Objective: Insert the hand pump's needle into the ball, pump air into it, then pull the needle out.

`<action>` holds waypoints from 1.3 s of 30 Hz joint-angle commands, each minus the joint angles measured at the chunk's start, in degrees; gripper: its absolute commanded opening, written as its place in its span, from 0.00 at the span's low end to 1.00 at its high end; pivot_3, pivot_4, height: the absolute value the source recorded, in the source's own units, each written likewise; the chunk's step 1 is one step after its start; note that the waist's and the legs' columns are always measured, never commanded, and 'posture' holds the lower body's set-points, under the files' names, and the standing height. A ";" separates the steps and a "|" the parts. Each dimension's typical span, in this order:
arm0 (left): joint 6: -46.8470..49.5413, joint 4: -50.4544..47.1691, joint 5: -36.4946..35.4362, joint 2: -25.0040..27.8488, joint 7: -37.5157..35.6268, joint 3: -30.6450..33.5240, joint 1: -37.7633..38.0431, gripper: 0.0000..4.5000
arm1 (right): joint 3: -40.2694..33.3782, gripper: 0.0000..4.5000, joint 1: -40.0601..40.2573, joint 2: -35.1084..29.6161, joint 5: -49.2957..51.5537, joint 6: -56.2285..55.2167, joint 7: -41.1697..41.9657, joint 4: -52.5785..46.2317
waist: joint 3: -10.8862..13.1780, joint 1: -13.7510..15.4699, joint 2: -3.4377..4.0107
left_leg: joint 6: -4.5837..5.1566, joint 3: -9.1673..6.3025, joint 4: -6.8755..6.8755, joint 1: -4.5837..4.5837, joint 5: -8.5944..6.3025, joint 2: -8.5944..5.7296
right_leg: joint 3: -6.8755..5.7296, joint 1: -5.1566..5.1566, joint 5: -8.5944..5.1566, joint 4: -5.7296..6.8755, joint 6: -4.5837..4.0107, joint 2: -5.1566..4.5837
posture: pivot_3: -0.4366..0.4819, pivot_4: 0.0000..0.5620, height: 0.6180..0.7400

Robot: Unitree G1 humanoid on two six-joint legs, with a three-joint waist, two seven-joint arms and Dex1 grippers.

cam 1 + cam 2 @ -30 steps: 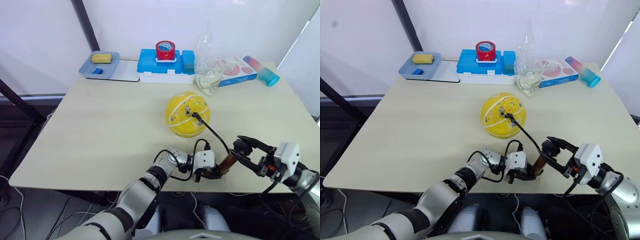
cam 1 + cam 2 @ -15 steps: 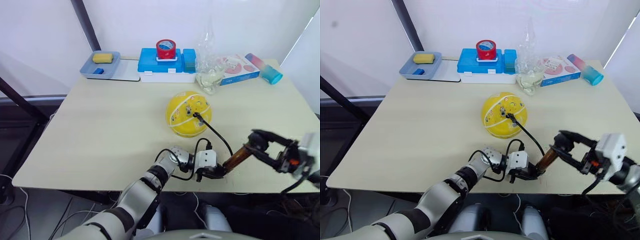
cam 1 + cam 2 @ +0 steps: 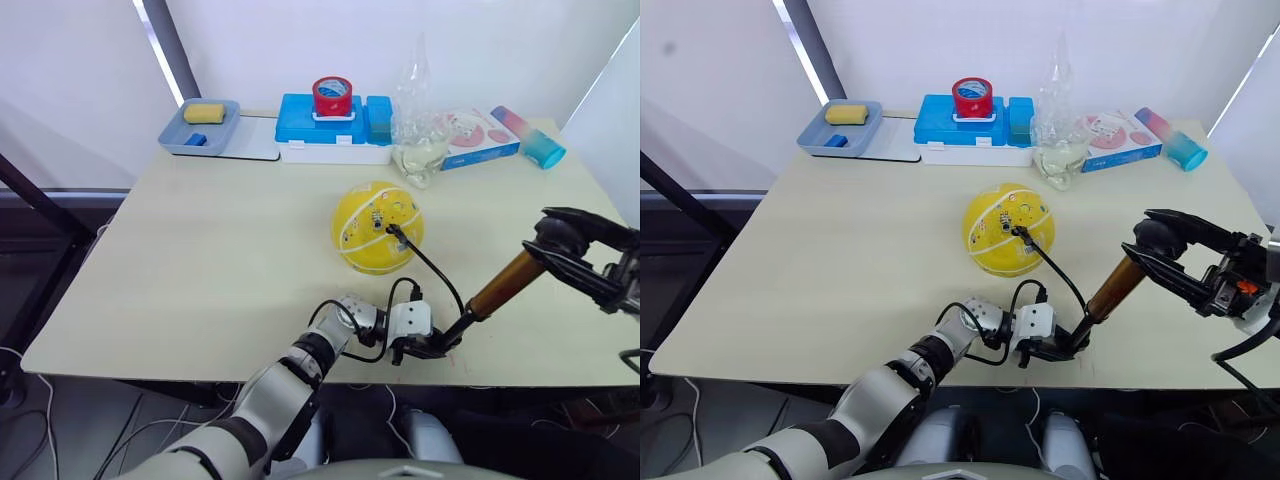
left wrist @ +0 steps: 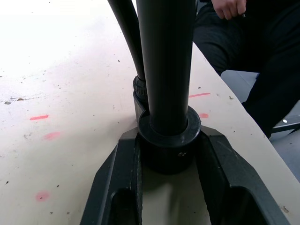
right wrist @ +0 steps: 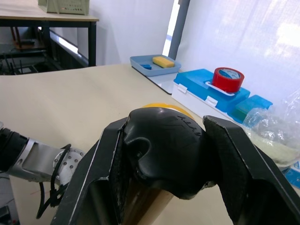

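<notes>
One yellow ball [image 3: 376, 227] sits round on the table [image 3: 200, 260], and it serves as the landmark. The needle [image 3: 389, 230] is already seated in the ball's near face, and its thin black hose runs from there toward the robot down to the hand pump [image 3: 492, 296].

The pump slants nearer the robot and to the ball's right. Its base rests on the table near the edge, pinched between the left gripper [image 4: 167, 154] fingers. Its T-handle is clamped in the right gripper [image 5: 164, 154], raised up and away from the base with a black rod exposed below the gold tube, so the pump appears to be extended mid-stroke.

To pump well, the left gripper should likely keep the base pinned while the right drives the handle straight along the pump's own line. Any sideways lean risks tugging the hose and levering the needle out of the ball.

Beyond the ball stand a blue box [image 3: 333, 130] bearing a red tape roll [image 3: 331, 98], a crumpled clear bag [image 3: 420, 135], and a grey tray [image 3: 200, 128].
</notes>
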 commanded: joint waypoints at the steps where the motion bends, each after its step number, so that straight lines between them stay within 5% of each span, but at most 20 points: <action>1: 1.54 2.30 2.35 0.72 0.68 -1.53 1.07 0.24 | 10.08 0.43 3.00 3.81 -11.49 -5.36 3.81 5.91 | -0.08 -0.07 -0.08 | 0.00 0.00 0.00 0.00 0.00 0.00 | 0.00 0.01 0.00 0.01 0.00 -0.01 | 0.48 0.27 0.97; 12: 1.63 2.60 2.21 0.74 0.94 -1.36 0.49 0.24 | 24.03 0.43 1.82 13.97 -27.01 -22.08 4.95 21.70 | -0.42 -0.09 -0.42 | -0.03 -0.05 0.01 0.13 0.00 0.00 | -0.04 0.08 0.00 0.08 0.00 0.01 | 0.48 0.27 0.97; 23: 1.40 2.61 1.88 0.82 0.38 -1.36 0.69 0.24 | 5.76 0.43 0.39 4.98 -3.96 -9.49 4.64 6.24 | 0.04 0.02 0.37 | 0.05 0.16 0.00 0.05 -0.08 -0.23 | -0.52 -0.02 0.02 0.07 0.03 -0.66 | 0.48 0.27 0.97; 31: 0.85 2.64 1.47 0.75 -0.46 -1.12 0.81 0.24 | -5.91 0.43 -4.92 -2.18 8.28 -0.58 3.48 2.77 | 0.15 0.09 0.22 | 0.47 0.74 0.00 0.04 -0.26 -0.27 | -0.72 -0.27 0.03 0.07 0.05 -0.90 | 0.48 0.27 0.97; 39: 1.05 2.40 0.71 0.68 -0.99 -0.39 1.07 0.24 | -4.41 0.43 -5.28 -4.38 6.89 5.21 3.59 1.29 | 0.10 0.16 0.15 | 1.01 1.76 0.01 0.08 -0.58 -0.33 | -0.54 -0.74 0.16 0.08 0.29 -0.98 | 0.48 0.27 0.97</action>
